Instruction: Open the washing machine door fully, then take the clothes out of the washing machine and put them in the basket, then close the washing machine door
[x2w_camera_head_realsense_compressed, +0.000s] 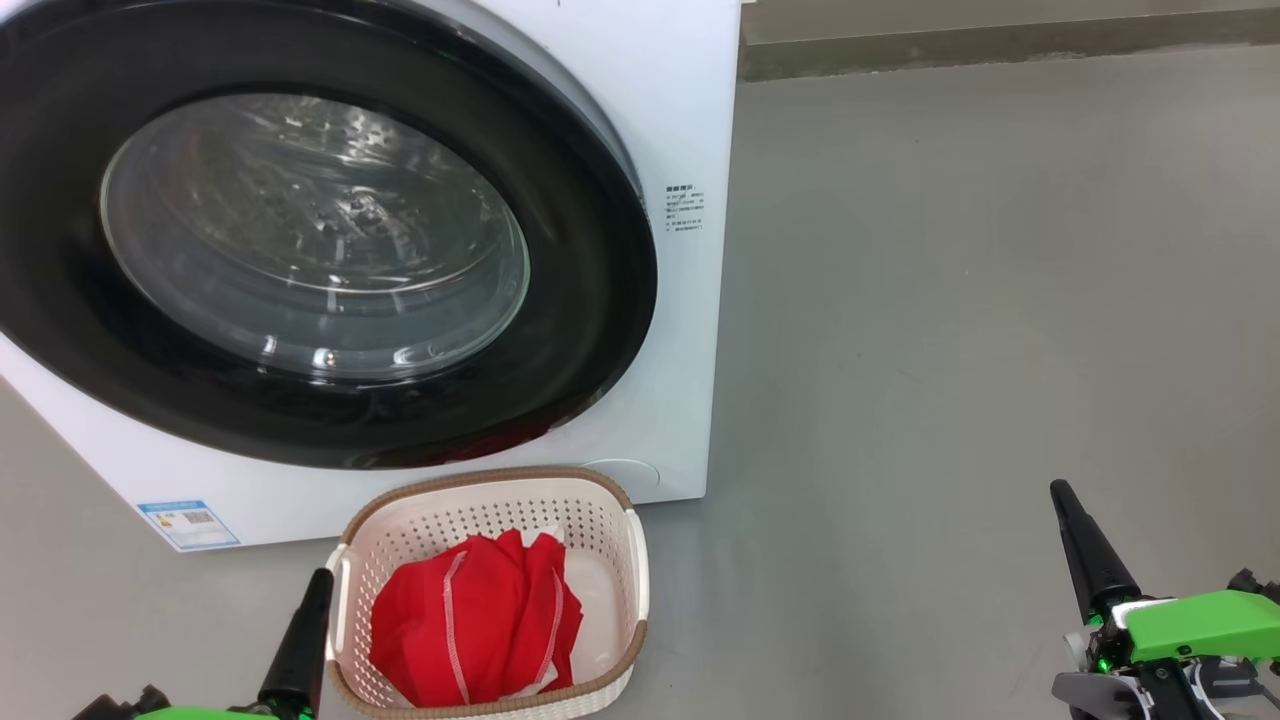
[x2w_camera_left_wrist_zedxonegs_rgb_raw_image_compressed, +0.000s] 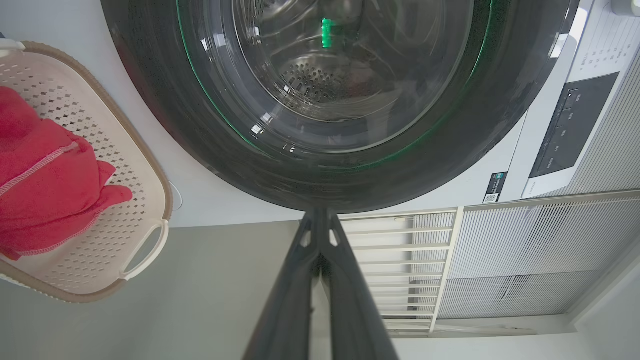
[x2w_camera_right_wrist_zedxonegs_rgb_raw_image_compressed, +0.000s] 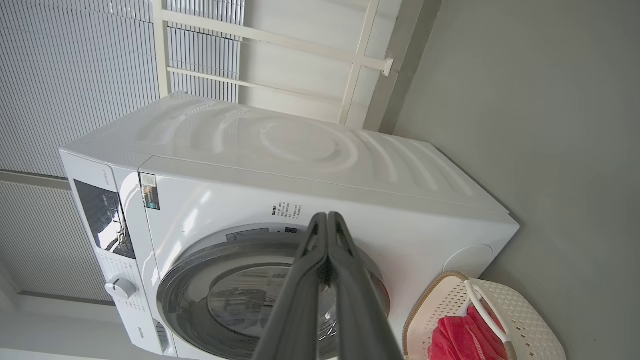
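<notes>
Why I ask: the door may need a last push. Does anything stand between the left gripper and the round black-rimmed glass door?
Nothing visible. The shut left gripper faces the black-rimmed door across open air; the cream perforated basket of red clothes sits aside.

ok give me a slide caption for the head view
Red clothes in the cream basket before the white washing machine, door shut, left gripper and right gripper closed and empty.

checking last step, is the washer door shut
Shut: the washing machine door lies flush on the front of the washing machine, no gap showing.
</notes>
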